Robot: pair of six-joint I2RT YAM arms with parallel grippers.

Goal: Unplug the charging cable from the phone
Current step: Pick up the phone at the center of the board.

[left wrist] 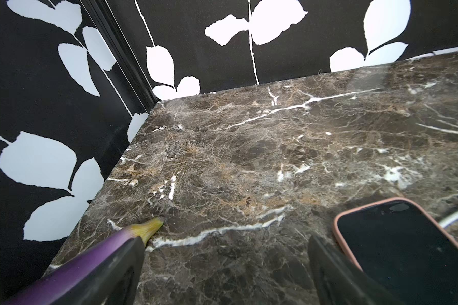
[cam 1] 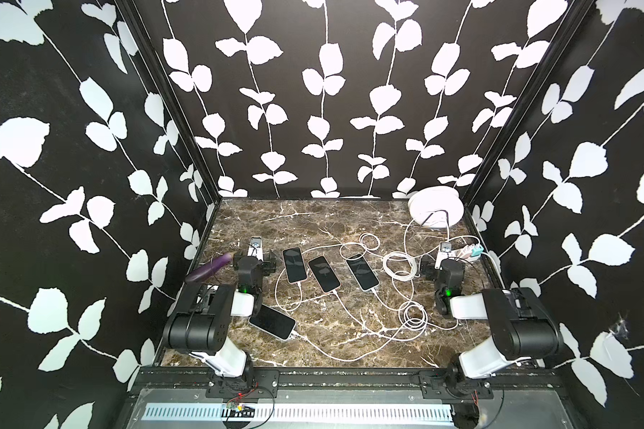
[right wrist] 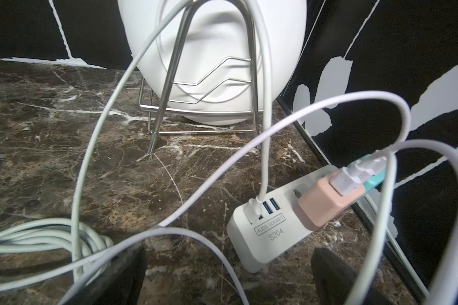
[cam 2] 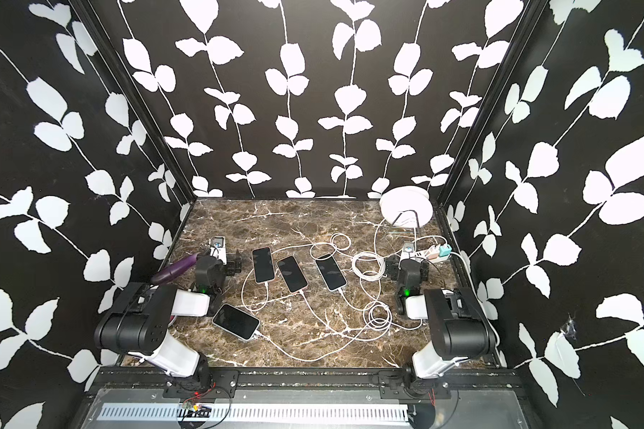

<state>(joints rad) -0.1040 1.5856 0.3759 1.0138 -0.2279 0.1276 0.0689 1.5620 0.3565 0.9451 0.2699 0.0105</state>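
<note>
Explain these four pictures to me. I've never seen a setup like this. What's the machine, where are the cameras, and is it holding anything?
It is a two-armed robot working at a marble table. Two pictures look down on the whole scene from a camera head above. The other two come from a camera on each wrist. On the table lie four phones, white charging cables that seem plugged into them, a power strip, a purple eggplant and a white plate standing in a wire rack. The left claw and right claw both stand open and hold nothing.
</note>
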